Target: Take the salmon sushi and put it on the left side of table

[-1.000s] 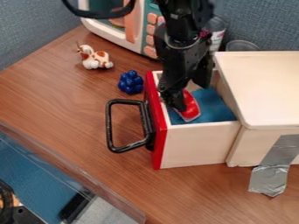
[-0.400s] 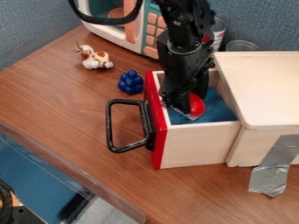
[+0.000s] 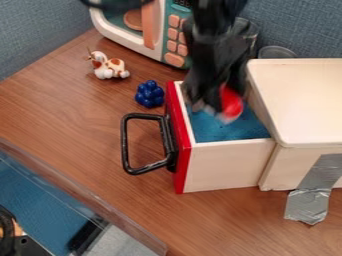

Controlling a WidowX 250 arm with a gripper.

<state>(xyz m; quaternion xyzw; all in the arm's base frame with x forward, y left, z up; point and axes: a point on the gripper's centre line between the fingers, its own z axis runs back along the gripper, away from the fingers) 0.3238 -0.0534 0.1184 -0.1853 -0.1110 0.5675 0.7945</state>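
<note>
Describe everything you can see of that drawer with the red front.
The drawer stands pulled out of a pale box. Its walls look like light, unpainted wood, its front is red, and a squared black handle juts from it. Something blue lines the bottom. Over the lining, the gripper holds the red-and-white sushi; whether either touches the drawer, I can't tell.

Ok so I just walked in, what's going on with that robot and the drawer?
The black gripper seems to be holding the red-and-white salmon sushi over the blue lining of the open wooden drawer. The sushi is not yet on the left side of the table. A toy dog and a knobbly blue toy stand on the tabletop, to the left of the drawer in this view.
</note>
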